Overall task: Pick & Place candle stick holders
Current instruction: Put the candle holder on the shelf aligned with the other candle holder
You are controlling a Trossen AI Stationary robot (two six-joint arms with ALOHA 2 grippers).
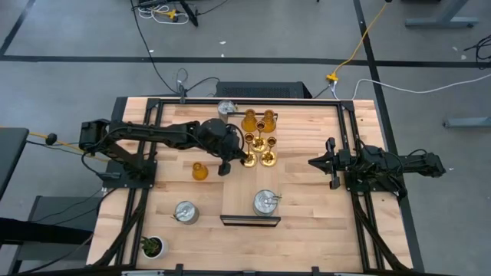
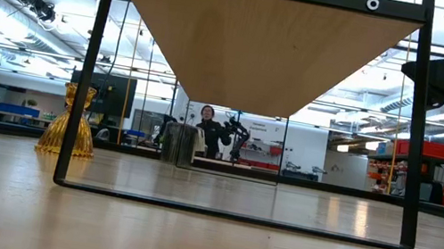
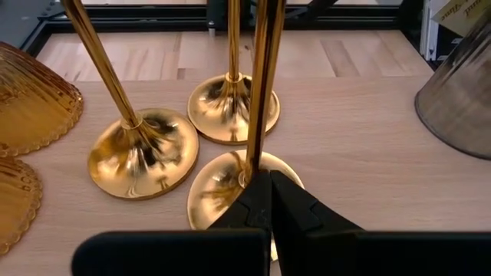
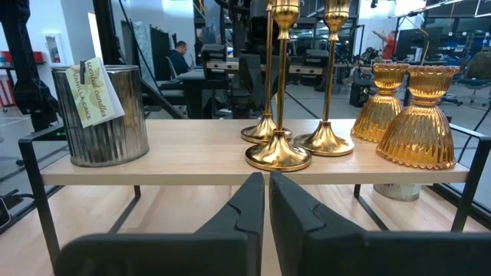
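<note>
both pincers (image 3: 265, 201) (image 4: 265, 201) closed

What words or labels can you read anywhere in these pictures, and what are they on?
Paper tag on the silver holder, right wrist view: cursive writing, seemingly two lines, too blurred to read for certain.
Tag corner above a silver holder, left wrist view: a few cursive letters, cut off, unreadable.
Signs in the room behind the table, low view: too small to read.
No other text shows.

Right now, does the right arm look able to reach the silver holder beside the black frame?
Probably yes: only bare table lies between the right hand and that silver holder, with nothing standing in the way. The shut hand must open first.
</note>
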